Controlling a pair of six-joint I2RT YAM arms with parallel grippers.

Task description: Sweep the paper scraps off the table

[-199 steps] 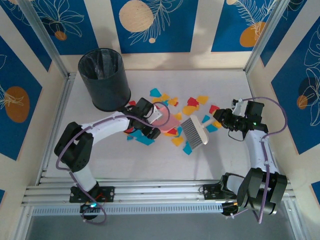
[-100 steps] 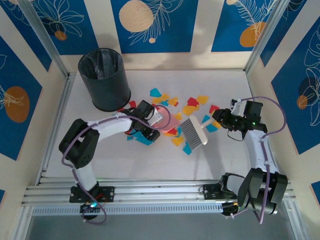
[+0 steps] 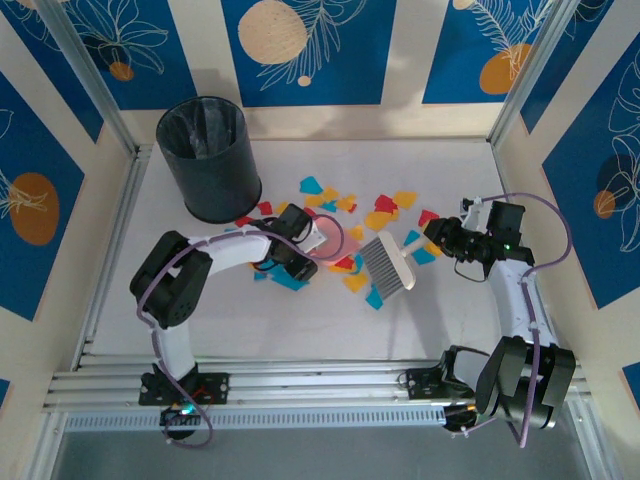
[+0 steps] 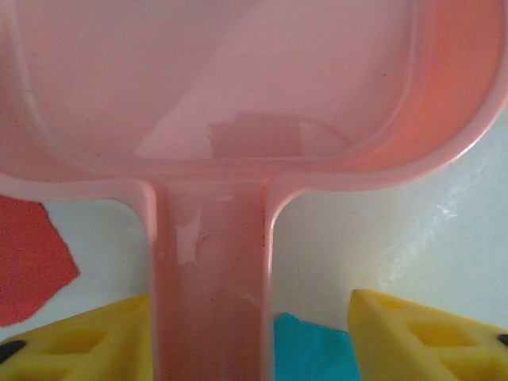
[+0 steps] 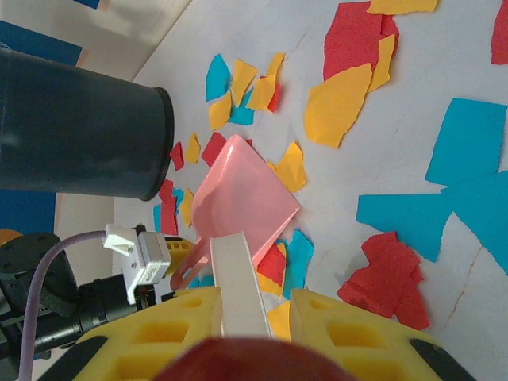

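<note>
The left gripper is standing with its jaws spread on both sides of the handle of the pink dustpan. One finger is touching the handle and the other is apart from it, so nothing is being pinched yet. The right gripper is pinching the white handle of the brush. I am judging the step in hand to be taking the dustpan. To do it well, the jaws should be centred on the handle and pressed together evenly, so that the pan is not turning and its front lip is lying flat on the table. The paper scraps are lying flat in the middle of the table, between the black bin and the right arm, around the pan and the brush. Single pieces are pointing in no common direction. The whole scatter is stretching mostly left to right, and the pan's mouth is facing right, toward the brush.
</note>
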